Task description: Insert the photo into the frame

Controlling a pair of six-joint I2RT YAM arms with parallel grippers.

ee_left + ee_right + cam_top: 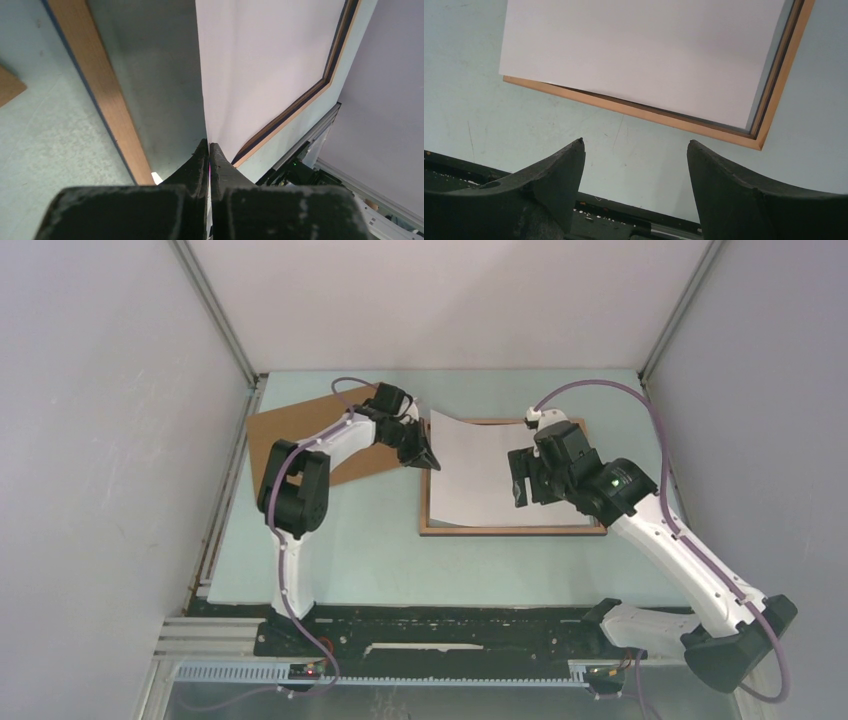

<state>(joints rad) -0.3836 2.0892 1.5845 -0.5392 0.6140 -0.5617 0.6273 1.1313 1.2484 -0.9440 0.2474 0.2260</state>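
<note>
While skirting the brown board at far left, leaving it flat and out of the job. Pinching the photo by its lifted left edge with the left gripper, jaws pressed together. Lying white side up over the frame, one near corner riding over the rail, not seated. Probably best: lowering that edge slowly, squaring corners inside the rails before letting go. Hovering over the photo's right side with the right gripper, spread wide and empty. Working on a pale green table, grey walls closing three sides.
</note>
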